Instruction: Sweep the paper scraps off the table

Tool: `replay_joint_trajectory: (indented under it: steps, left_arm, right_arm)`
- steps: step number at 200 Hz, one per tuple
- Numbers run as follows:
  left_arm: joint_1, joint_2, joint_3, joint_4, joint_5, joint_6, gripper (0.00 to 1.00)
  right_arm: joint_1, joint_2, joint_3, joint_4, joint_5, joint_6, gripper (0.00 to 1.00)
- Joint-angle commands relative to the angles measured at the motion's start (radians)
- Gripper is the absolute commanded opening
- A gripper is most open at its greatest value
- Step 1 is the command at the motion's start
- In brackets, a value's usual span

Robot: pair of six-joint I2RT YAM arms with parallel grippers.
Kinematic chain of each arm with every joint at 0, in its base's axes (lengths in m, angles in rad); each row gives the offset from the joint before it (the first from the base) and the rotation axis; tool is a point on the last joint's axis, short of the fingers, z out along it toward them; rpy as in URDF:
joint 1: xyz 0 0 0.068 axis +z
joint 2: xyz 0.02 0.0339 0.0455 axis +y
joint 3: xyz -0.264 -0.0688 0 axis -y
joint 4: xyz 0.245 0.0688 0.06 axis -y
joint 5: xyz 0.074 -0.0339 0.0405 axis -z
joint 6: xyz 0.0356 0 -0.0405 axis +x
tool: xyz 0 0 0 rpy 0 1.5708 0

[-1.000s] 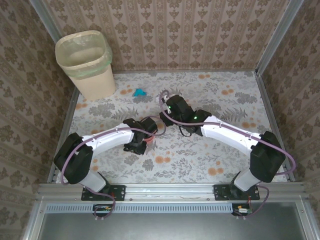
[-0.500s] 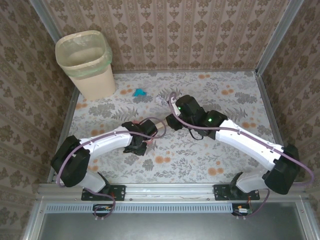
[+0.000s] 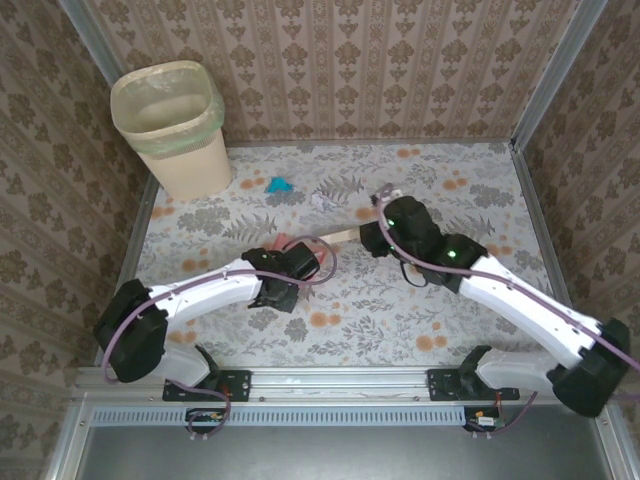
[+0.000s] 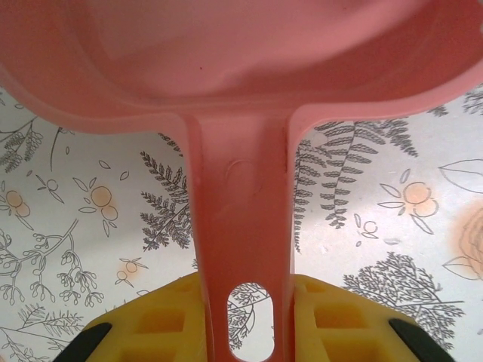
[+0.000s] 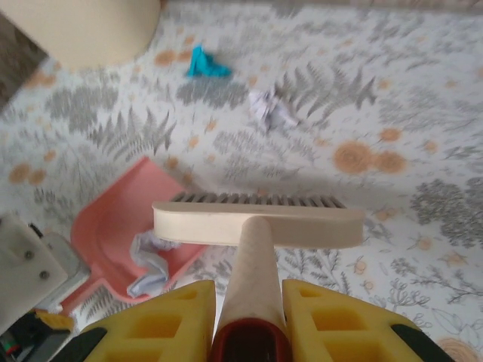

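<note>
The left hand (image 4: 247, 320) is clenched on the flat handle of a dustpan (image 4: 241, 60) of smooth pink moulded plastic, with yellow ribbed fingers (image 4: 170, 324) on both sides of the handle. The right hand (image 5: 249, 323) grasps the round cream handle of a brush (image 5: 260, 222), which has a long, straight cream head with short dark bristles.

Paper scraps: a crumpled teal scrap (image 5: 206, 63) and a crumpled pale lilac scrap (image 5: 272, 109) lie apart on the worktop (image 3: 470, 200), both beyond the brush head. A third, whitish scrap (image 5: 149, 264) rests on the dustpan, just beside the brush head.

The worktop carries a white cloth printed with grey leaves and orange flowers, edged by aluminium rails (image 3: 340, 380). A cream bin (image 3: 170, 130) with a pale liner stands in the far left corner. Brown damask-patterned walls (image 3: 400, 70) enclose the area.
</note>
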Motion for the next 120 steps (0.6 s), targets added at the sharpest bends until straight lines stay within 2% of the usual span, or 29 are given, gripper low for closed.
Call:
replay_joint_trajectory:
  steps: [1,37,69,120]
  left_arm:
    - [-0.009,-0.053,0.053,-0.045,-0.024,-0.023,0.00]
    - [-0.010,-0.117,0.129,-0.129,-0.042,-0.030,0.00]
    - [0.004,-0.144,0.248,-0.241,-0.072,-0.023,0.00]
    - [0.129,-0.095,0.497,-0.404,-0.080,0.054,0.00]
  right_arm:
    - [-0.023,-0.137,-0.061,0.144,0.098,0.062,0.00]
    - [-0.085,-0.260,-0.142,0.168,0.194,0.108,0.00]
    - [-0.147,-0.277,-0.170,0.159,0.210,0.135,0.00]
    - [-0.180,-0.245,-0.173,0.163,0.178,0.143,0.00]
